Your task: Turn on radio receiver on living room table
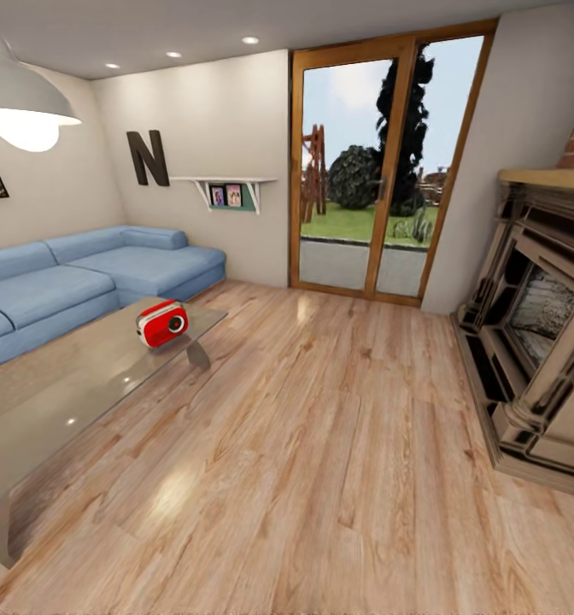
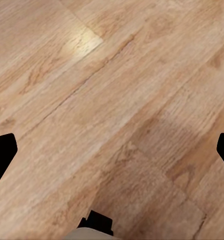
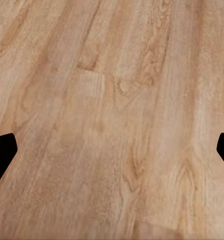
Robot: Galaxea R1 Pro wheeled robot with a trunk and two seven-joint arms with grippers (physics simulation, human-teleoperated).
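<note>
Left gripper (image 2: 112, 150): jaws spread wide, released, holding nothing, only plank floor (image 2: 117, 100) beneath. Right gripper (image 3: 112, 150): same, jaws wide apart, empty, over floor. Readable writing: a big dark letter "N" (image 1: 148, 158) on the wall beside a small shelf (image 1: 227, 184). Radio receiver (image 1: 161, 323) sits upright near the far corner of the glossy bench (image 1: 56, 401) in head view, left of centre, in front of the blue sofa (image 1: 82, 278). Well apart from both jaws.

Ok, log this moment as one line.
stage: approaching | radio: upright on table far corner, untouched | left gripper: open above floor | right gripper: open above floor
</note>
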